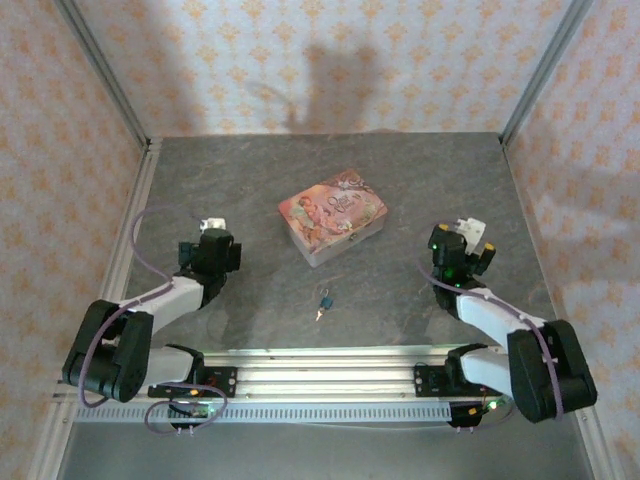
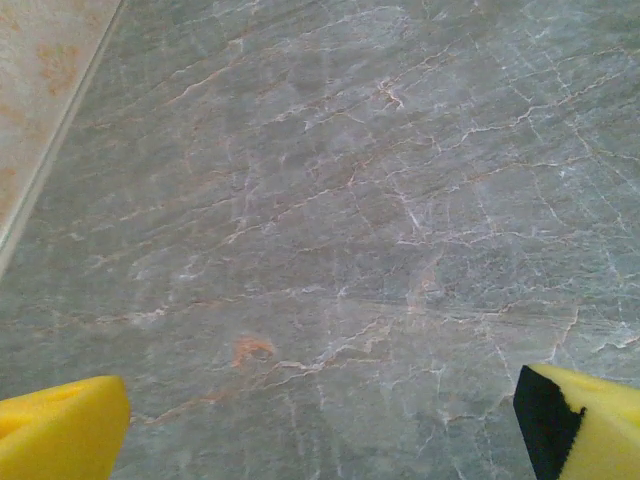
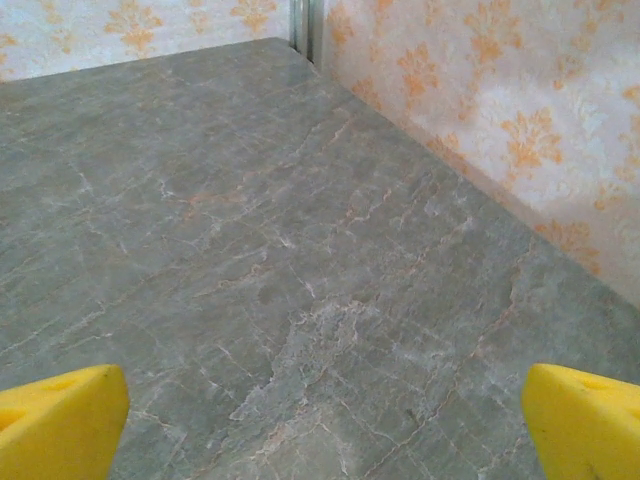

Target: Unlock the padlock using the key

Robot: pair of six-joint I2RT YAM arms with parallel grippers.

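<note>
Top view, one blue padlock with one key just beside it, front centre of worktop, between two arms, one pink tin box behind, left wrist view, left tool, two yellow pads wide apart above bare worktop, right wrist view, right tool, two pads equally spread

Lighting's pretty even and a bit warm. Top view has big soft shadows on the back wall and glare along the metal rail. Wrist views look slightly soft, yellow tool pads blurry in the corners, dull sheen on the surface.
</note>
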